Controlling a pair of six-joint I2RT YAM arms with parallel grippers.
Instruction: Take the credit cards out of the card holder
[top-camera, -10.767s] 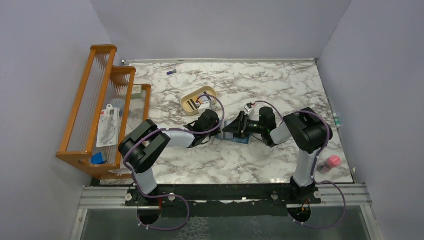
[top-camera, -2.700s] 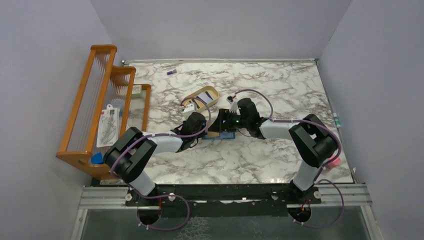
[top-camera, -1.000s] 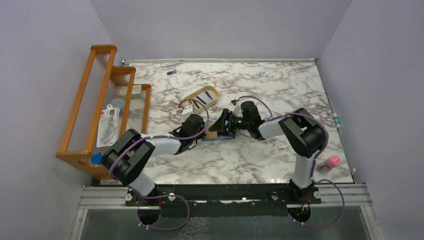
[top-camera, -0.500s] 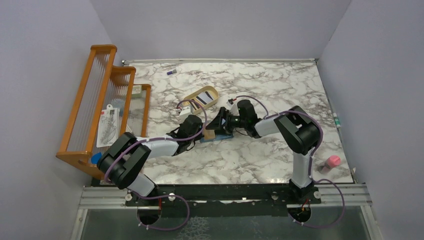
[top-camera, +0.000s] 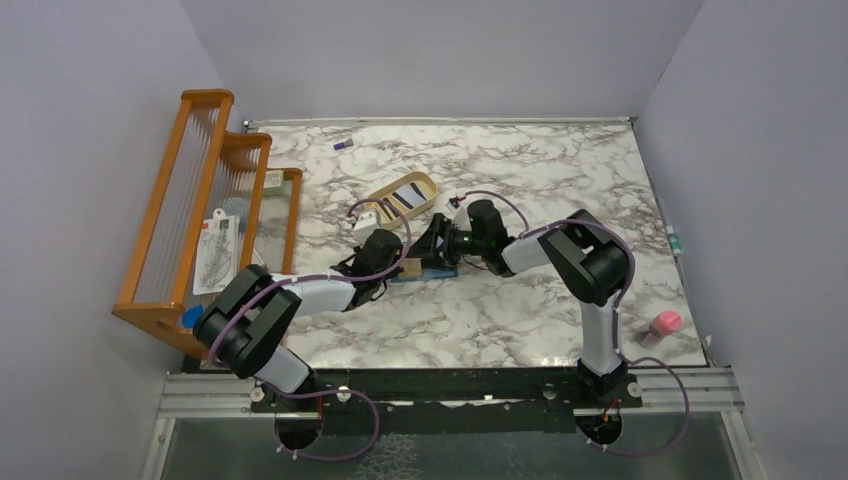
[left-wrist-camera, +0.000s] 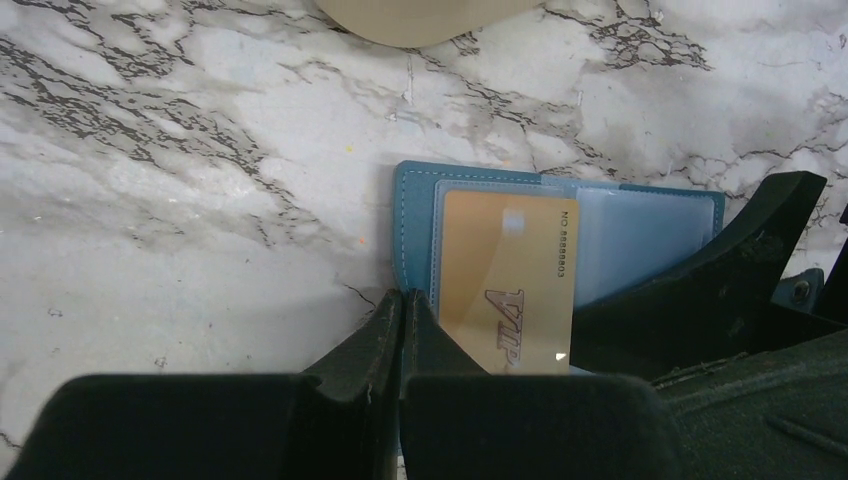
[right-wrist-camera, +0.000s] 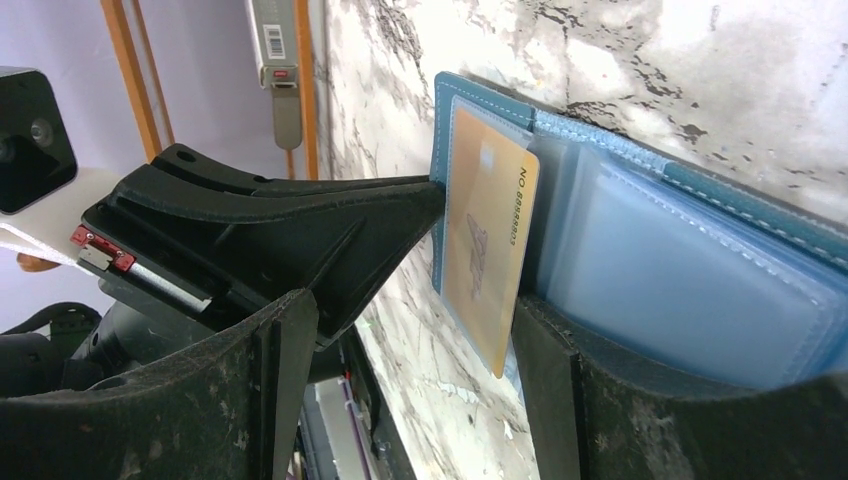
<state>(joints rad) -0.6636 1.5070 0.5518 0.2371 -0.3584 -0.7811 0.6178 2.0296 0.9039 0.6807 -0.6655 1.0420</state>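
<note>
The left gripper (left-wrist-camera: 400, 300) has its jaws pressed fully together with the left edge of the card holder pinched between them. Its joined tip grips the middle of that edge, apparently to hold the holder steady so that it does not slide while a card is drawn out.

The right gripper (right-wrist-camera: 410, 310) has its jaws spread wide, one on either side of the tan card (right-wrist-camera: 485, 240). It has no grip on the card, and whether a fingertip touches the card's edge cannot be told.

The card holder (right-wrist-camera: 690, 280) lies open and flat on the marble table (top-camera: 520, 300), midway between the two arms, with its pale blue pockets facing up. The tan card (left-wrist-camera: 505, 280) stands partly out of the left pocket. That exposed end probably explains the right gripper's approach from this side.

Just beyond the holder sits the tan oval tray (top-camera: 395, 184), holding a white striped card (top-camera: 408, 198). The tray is near enough to serve as the drop point. Judged from this layout, the extraction of the tan card is not yet done.
</note>
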